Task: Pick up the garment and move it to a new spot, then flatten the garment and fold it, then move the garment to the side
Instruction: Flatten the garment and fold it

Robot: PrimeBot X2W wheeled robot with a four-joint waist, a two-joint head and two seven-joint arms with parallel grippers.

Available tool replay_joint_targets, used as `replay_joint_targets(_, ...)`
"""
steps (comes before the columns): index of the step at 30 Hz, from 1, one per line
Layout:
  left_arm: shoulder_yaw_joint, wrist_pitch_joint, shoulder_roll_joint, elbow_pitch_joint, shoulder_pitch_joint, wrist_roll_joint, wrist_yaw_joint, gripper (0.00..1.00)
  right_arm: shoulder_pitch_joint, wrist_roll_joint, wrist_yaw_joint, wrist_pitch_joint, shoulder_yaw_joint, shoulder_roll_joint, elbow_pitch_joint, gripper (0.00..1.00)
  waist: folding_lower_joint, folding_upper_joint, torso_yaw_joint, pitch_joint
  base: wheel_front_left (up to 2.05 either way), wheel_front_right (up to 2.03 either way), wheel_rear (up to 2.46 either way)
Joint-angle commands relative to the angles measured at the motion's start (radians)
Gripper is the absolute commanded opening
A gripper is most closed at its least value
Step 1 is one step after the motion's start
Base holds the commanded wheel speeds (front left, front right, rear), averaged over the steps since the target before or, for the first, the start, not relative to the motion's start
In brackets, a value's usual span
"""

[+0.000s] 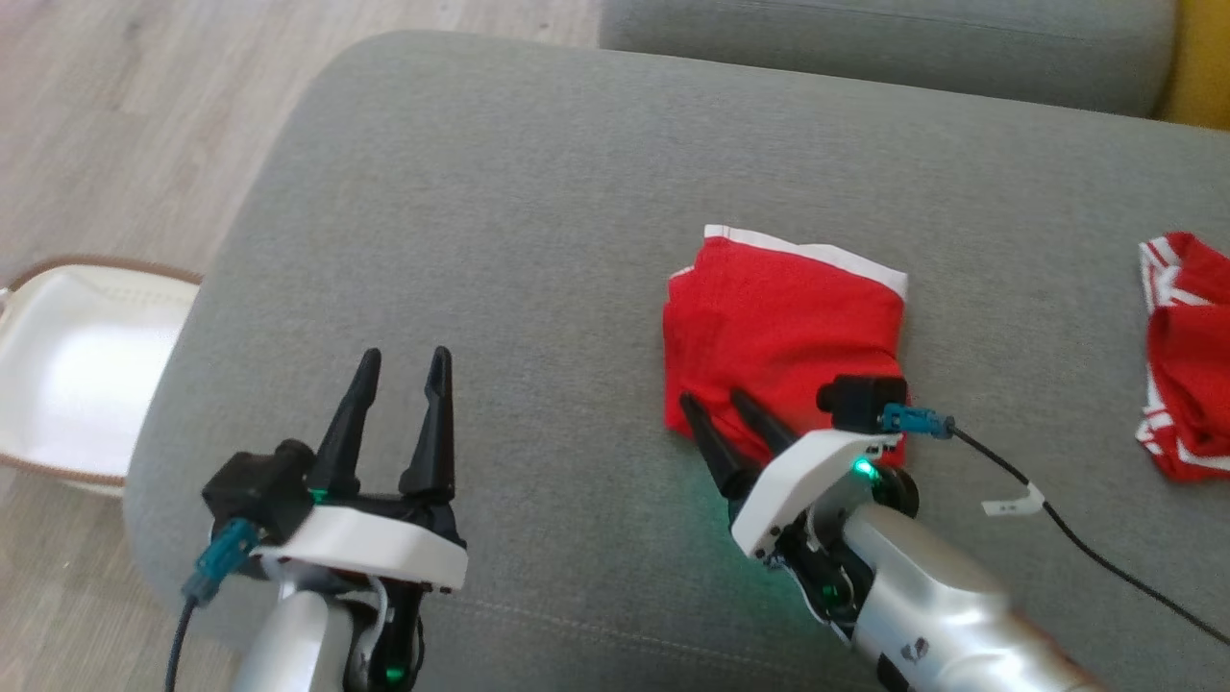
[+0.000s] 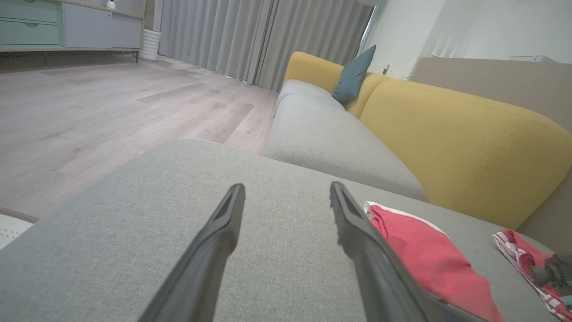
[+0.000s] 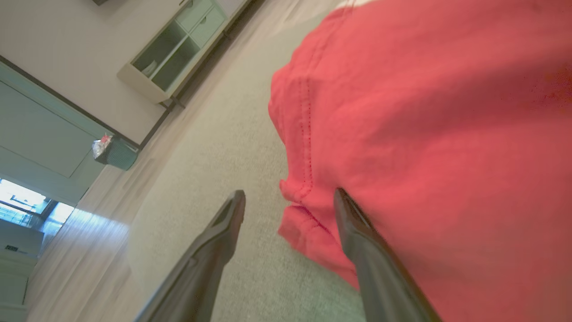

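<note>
Right gripper (image 1: 709, 398) sits at the near left corner of the folded red garment with a white band (image 1: 783, 312), its two dark fingers spread apart and clamped on nothing. Its own wrist view puts one finger (image 3: 371, 250) over the red cloth and the other over bare cushion, beside a stitched hem. Left gripper (image 1: 405, 354) hovers well to the left with its fingers likewise apart and empty, above the grey fabric sofa cushion (image 1: 480, 221). The garment lies right of centre on that cushion.

The head view shows a white basket with a brown rim (image 1: 67, 375) beside the cushion's left end. A second red-and-white striped cloth (image 1: 1187, 365) is cut off at its right edge. The left wrist view adds a mustard-yellow sofa back (image 2: 451, 134), a teal throw pillow (image 2: 353, 76) and grey curtains (image 2: 250, 40).

In the head view the right wrist hides the garment's near edge. The right wrist view is soft and close, so I cannot tell whether the finger presses the cloth.
</note>
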Motion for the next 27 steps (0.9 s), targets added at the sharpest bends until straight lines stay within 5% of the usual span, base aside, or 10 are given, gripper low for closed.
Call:
replay_joint_targets(1, 0.046, -0.006, 0.007, -0.034, -0.033, -0.003, 0.003, 1.0, -0.043, -0.01, 0.007, -0.041, 0.017, 0.013, -0.02, 1.0, 0.0, 0.0, -0.025, -0.003, 0.0, 0.0, 0.0)
replay_joint_targets(9, 0.076, -0.006, 0.007, -0.054, -0.041, 0.011, -0.004, 1.0, -0.088, -0.155, 0.007, -0.115, -0.032, 0.013, -0.032, 1.0, 0.0, 0.0, -0.104, -0.015, 0.0, 0.0, 0.0)
replay_joint_targets(19, 0.092, -0.006, 0.007, -0.089, -0.068, 0.028, -0.015, 1.0, 0.094, -0.614, 0.007, -0.118, -0.514, 0.013, -0.33, 1.0, 0.0, 0.0, -0.181, -0.02, 0.0, 0.0, 0.0)
replay_joint_targets(27, 0.07, -0.006, 0.007, -0.092, -0.077, 0.035, -0.024, 1.0, 0.273, -0.757, 0.007, -0.118, -0.682, 0.013, -0.514, 1.0, 0.0, 0.0, -0.194, -0.018, 0.0, 0.0, 0.0)
